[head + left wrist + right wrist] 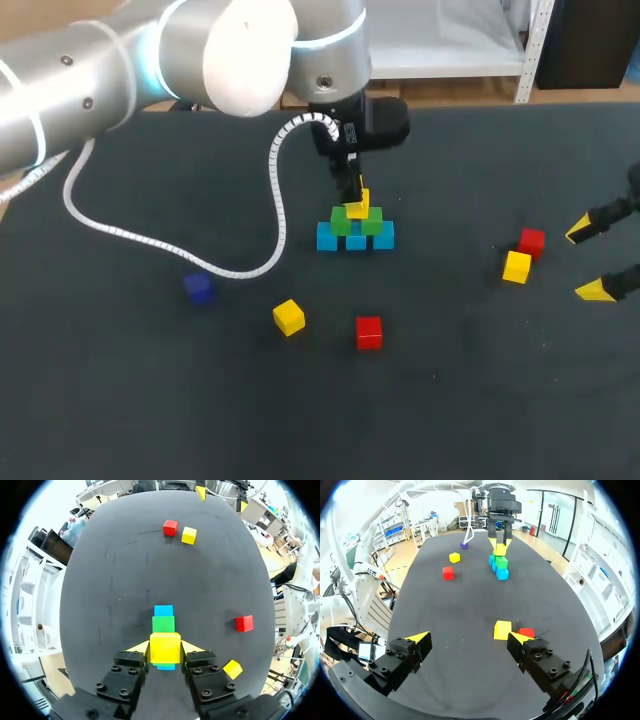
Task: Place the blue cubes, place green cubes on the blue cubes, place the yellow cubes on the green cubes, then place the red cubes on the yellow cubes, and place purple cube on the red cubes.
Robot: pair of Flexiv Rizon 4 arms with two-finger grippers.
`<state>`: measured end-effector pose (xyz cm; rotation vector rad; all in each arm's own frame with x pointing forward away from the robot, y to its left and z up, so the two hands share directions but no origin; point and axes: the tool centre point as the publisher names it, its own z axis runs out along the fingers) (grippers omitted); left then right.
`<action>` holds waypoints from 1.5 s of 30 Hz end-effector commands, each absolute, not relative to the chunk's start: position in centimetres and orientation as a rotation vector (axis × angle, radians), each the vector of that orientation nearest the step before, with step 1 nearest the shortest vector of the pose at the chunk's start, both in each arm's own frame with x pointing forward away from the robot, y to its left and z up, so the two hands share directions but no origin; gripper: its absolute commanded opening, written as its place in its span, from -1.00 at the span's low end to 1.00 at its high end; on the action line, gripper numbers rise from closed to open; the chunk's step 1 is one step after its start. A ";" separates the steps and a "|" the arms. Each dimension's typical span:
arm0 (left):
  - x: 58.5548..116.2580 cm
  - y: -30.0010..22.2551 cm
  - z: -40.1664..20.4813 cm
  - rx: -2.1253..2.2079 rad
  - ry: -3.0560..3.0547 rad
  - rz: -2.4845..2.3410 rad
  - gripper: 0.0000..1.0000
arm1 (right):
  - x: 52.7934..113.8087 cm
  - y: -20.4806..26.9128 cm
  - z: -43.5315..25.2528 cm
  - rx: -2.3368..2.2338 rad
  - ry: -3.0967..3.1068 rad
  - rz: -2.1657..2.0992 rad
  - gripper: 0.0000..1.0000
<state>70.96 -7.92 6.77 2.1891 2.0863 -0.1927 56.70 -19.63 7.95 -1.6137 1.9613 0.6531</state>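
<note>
One small yellow cube [165, 647], pinched in the left hand [165, 653], rests atop green cubes [357, 222] on blue cubes [327, 238] mid-surface [150, 380], right hand [468, 638] spread; an off-centre release could topple it.

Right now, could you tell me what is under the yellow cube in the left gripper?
Two green cubes resting on three blue cubes. The yellow cube hides whether it touches the green ones.
</note>
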 end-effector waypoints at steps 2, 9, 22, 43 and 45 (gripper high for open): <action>71.1 -8.1 6.7 2.197 2.088 -0.202 -1.00 | 56.7 -19.6 7.9 -1.613 1.959 0.655 1.00; 71.0 -8.1 6.5 2.201 2.089 -0.205 -1.00 | 56.7 -19.6 7.9 -1.613 1.959 0.655 1.00; 71.1 -8.0 6.2 2.198 2.096 -0.201 -1.00 | 56.7 -19.6 7.9 -1.613 1.959 0.655 1.00; 71.2 -8.2 6.2 2.208 2.081 -0.193 -1.00 | 56.7 -19.6 7.9 -1.613 1.959 0.655 1.00; 71.2 -8.2 6.2 2.210 2.080 -0.193 -1.00 | 56.7 -19.6 7.9 -1.613 1.959 0.655 1.00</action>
